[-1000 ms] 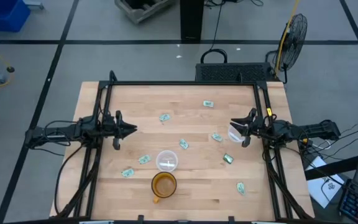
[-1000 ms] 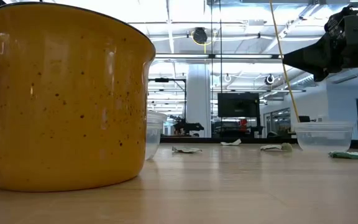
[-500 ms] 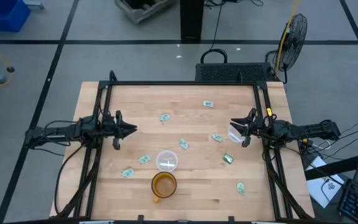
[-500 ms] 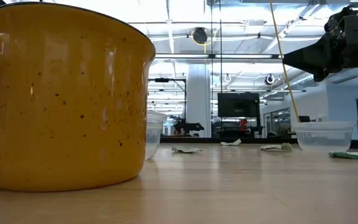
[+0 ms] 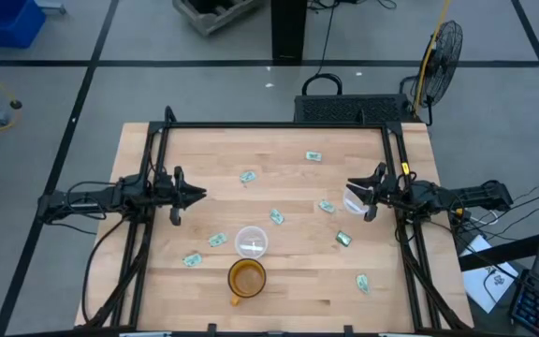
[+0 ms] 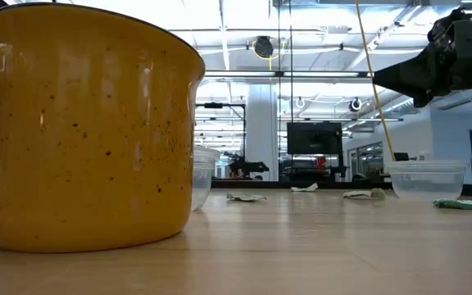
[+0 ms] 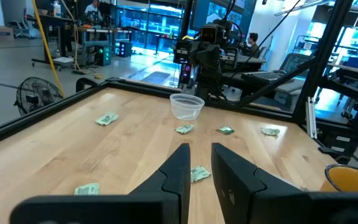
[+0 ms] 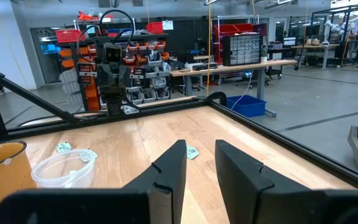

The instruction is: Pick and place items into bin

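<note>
We see the light wooden table (image 5: 288,234) with our two dark arms at its opposite edges, both raised clear of it. The left gripper (image 5: 197,195) and right gripper (image 5: 351,189) face each other, each with fingers slightly parted, holding nothing. Between them lie small pale green-and-white wrapped packets (image 5: 276,217), scattered flat and well apart. A speckled yellow mug (image 5: 246,278) and a clear plastic cup (image 5: 251,241) sit beyond the left gripper's front; a second clear plastic cup (image 5: 355,199) sits beneath the right gripper. The low view shows the mug filling its left half, hiding some packets.
</note>
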Controlling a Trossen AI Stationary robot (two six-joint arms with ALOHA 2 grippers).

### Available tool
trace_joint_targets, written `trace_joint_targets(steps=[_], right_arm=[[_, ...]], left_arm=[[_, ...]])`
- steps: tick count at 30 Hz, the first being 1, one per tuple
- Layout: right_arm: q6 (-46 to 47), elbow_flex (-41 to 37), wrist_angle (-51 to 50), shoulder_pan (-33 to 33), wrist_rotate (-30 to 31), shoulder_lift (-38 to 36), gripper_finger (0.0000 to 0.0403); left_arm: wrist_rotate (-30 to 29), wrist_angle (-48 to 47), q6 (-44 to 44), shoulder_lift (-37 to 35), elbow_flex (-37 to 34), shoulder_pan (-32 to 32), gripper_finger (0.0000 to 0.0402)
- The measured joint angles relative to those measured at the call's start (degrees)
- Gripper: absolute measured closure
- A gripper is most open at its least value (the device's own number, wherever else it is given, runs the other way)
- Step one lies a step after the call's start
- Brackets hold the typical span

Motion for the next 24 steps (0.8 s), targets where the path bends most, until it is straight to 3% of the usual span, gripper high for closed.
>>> trace_joint_targets(steps=[24], right_arm=[[0.0,0.0,0.0,0.0,0.0,0.0,0.0325]], left_arm=[[0.0,0.0,0.6,0.0,0.0,0.0,0.0332]])
